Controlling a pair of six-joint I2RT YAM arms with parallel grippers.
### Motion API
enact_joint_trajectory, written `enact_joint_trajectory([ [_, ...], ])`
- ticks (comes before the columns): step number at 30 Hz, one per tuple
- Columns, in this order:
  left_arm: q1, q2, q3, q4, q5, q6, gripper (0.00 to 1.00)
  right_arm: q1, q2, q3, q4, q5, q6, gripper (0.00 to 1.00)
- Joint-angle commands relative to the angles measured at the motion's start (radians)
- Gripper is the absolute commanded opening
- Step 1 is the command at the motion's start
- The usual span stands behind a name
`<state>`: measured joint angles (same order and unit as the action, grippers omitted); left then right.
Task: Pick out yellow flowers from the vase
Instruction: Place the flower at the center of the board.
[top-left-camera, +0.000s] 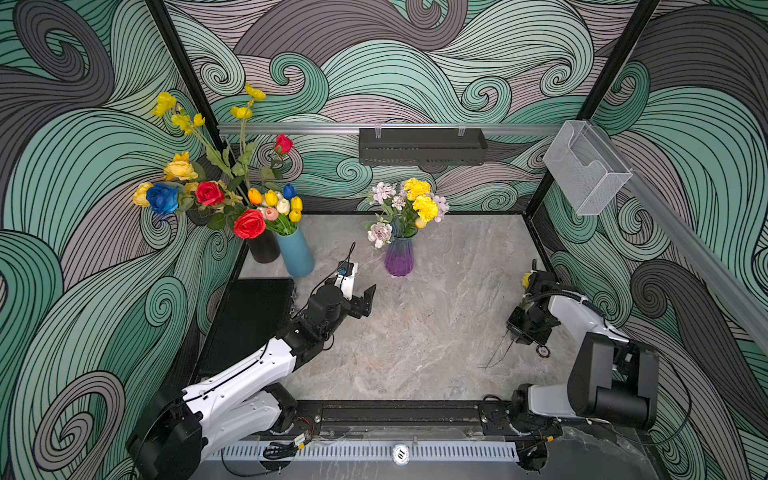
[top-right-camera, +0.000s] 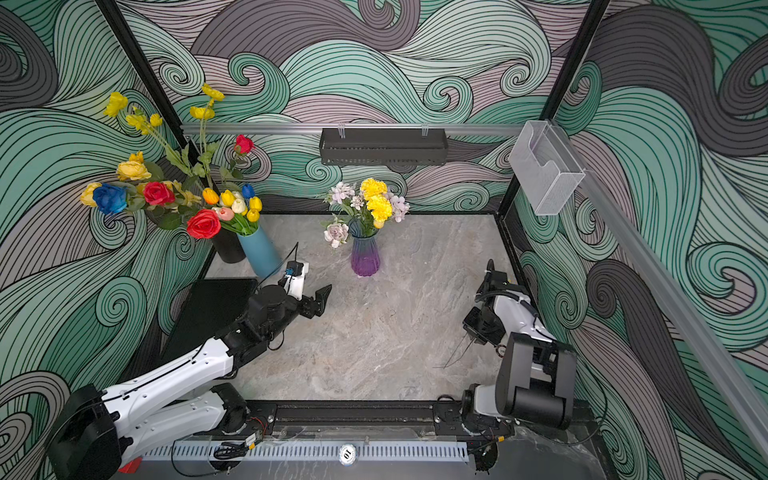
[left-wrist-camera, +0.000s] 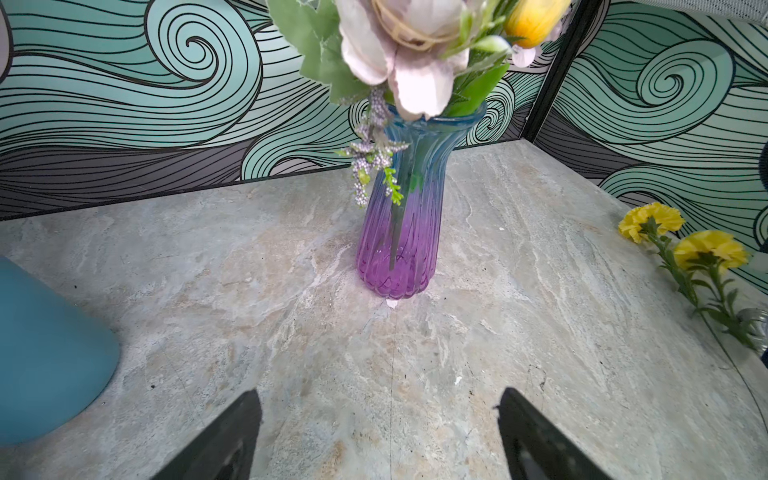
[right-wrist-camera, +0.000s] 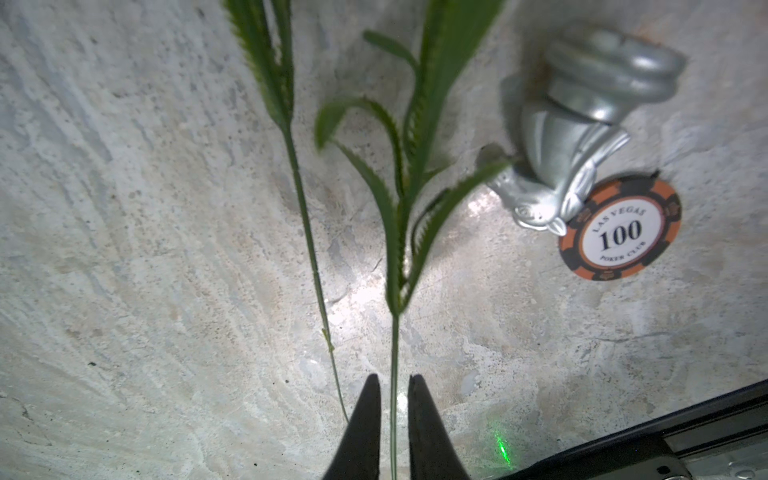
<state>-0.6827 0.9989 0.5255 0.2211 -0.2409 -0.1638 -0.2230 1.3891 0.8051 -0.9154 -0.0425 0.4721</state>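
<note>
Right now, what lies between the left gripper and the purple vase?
Only bare tabletop between the left gripper and the purple vase, as the left wrist view shows.

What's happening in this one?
The right pincer, jaws slightly parted around a thin green stem, is low over the right side of the table, where two yellow flowers lie. The left pincer hangs open facing the purple vase, touching nothing. More yellow pom-poms stand in that vase, so the job isn't finished.

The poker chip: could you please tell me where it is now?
The poker chip lies on the tabletop by the right gripper, against a silver figurine in the right wrist view.
</note>
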Motion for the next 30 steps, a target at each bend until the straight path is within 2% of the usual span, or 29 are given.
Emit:
enact_joint_trajectory([
  [1,0.005,-0.009,-0.004,0.011,-0.016,0.021,0.88,-0.003,-0.015,-0.005,-0.003,0.028,0.005,0.20],
  [17,0.005,-0.017,0.018,0.008,0.015,0.018,0.88,0.032,-0.249,0.087,-0.020,0.034,-0.021,0.37],
  [23,0.005,-0.005,0.121,-0.022,0.132,0.014,0.86,0.144,-0.352,0.146,0.074,-0.030,-0.004,0.44],
  [27,0.005,0.041,0.235,-0.040,0.227,0.011,0.83,0.266,-0.428,0.169,0.189,-0.043,0.007,0.50],
  [30,0.003,0.093,0.325,-0.049,0.276,0.011,0.80,0.312,-0.485,0.150,0.302,-0.074,0.006,0.53],
])
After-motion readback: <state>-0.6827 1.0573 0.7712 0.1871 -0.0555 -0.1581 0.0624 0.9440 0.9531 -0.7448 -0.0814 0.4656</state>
